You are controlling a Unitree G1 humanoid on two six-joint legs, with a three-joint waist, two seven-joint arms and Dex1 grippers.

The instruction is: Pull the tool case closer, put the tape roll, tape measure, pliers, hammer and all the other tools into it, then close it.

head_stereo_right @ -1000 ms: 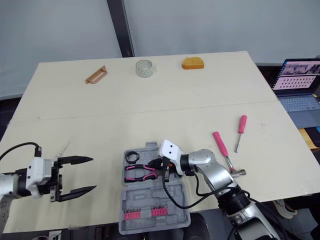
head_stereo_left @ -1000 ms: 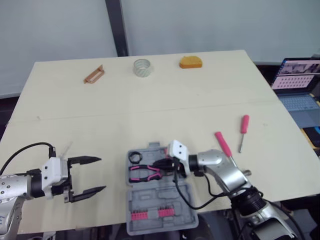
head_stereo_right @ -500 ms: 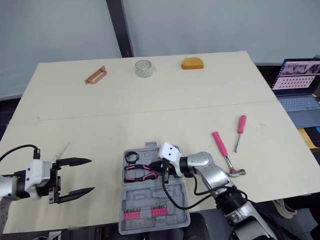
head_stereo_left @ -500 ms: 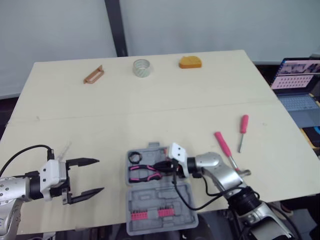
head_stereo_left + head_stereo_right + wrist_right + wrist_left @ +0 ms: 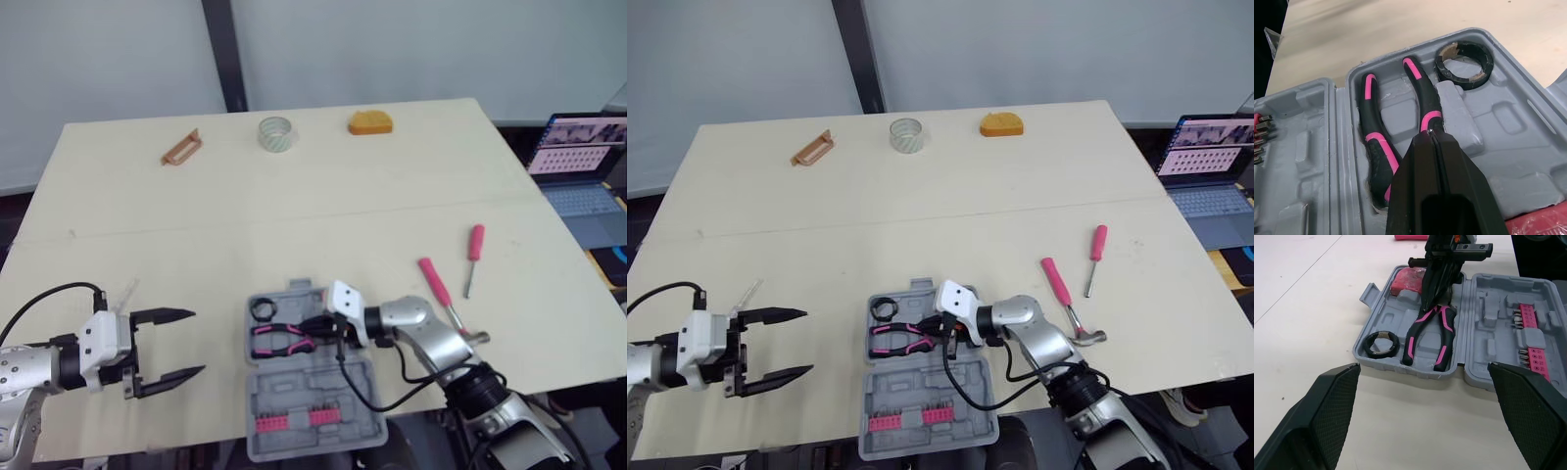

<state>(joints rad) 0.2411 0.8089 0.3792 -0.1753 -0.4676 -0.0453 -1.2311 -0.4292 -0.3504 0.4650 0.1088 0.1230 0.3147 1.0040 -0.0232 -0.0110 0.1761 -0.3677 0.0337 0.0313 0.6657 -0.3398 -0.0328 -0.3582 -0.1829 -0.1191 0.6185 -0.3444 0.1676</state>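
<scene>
Currently tool case (image 5: 315, 384) holds one pliers (image 5: 279, 340), one black roll (image 5: 263, 307).

There was one tool case (image 5: 931, 387), one pair of pliers (image 5: 896, 339), one hammer (image 5: 1056, 281), one screwdriver (image 5: 1096, 247) and one tape measure (image 5: 1002, 123). Two rolls were counted: a black tape roll (image 5: 1370, 343) and a clear tape roll (image 5: 905, 144). There was also one brown handle-shaped piece (image 5: 814, 148) and one laptop (image 5: 1210, 176).
</scene>
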